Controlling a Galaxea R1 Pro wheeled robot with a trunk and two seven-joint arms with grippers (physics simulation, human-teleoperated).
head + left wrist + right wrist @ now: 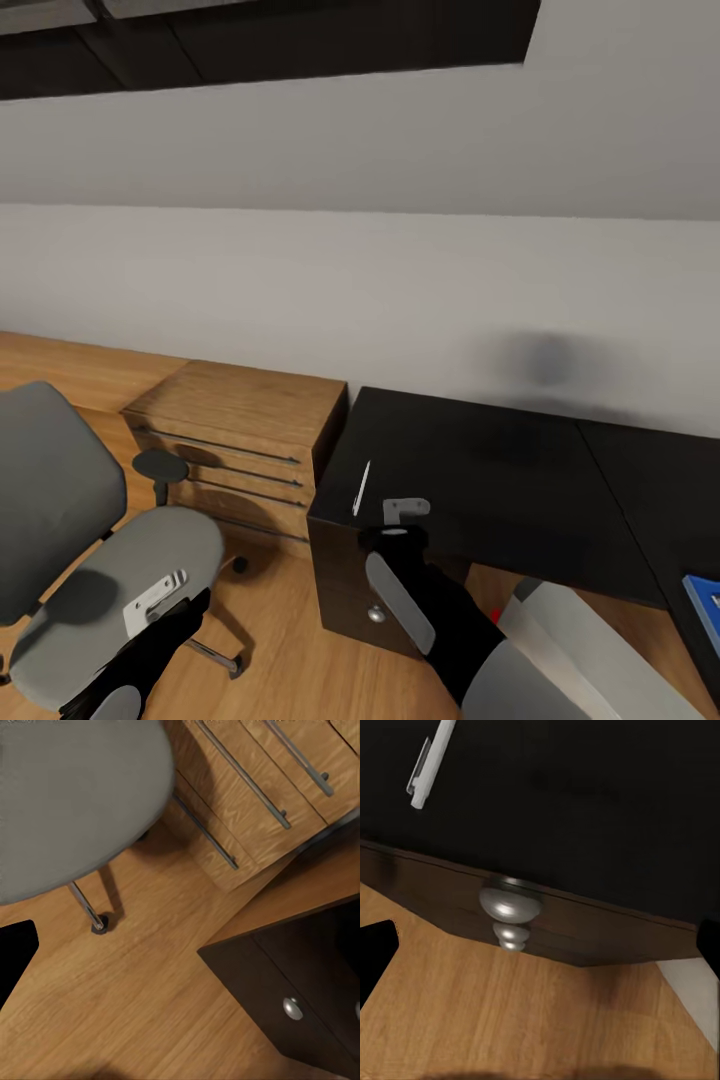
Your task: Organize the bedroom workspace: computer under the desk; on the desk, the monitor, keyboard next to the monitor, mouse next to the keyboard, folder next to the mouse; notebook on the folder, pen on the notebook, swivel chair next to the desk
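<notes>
A white pen [361,488] [429,761] lies on the black desk [500,470] near its front left corner. My right gripper [405,510] hovers at the desk's front edge, just right of the pen, open and empty. The desk's drawer knobs [510,904] sit right under it. The swivel chair [150,555], grey with nothing on its seat, stands at the left. My left gripper [155,598] hangs over the seat's front, open and empty. A corner of the blue folder [705,605] shows at the right edge. The light grey computer [565,630], with a red dot, stands under the desk.
A wooden chest of drawers [240,440] [247,802] with long metal handles stands against the wall between chair and desk. The chair's castor [97,924] rests on the wood floor [150,1005] near the desk's drawer unit [300,997].
</notes>
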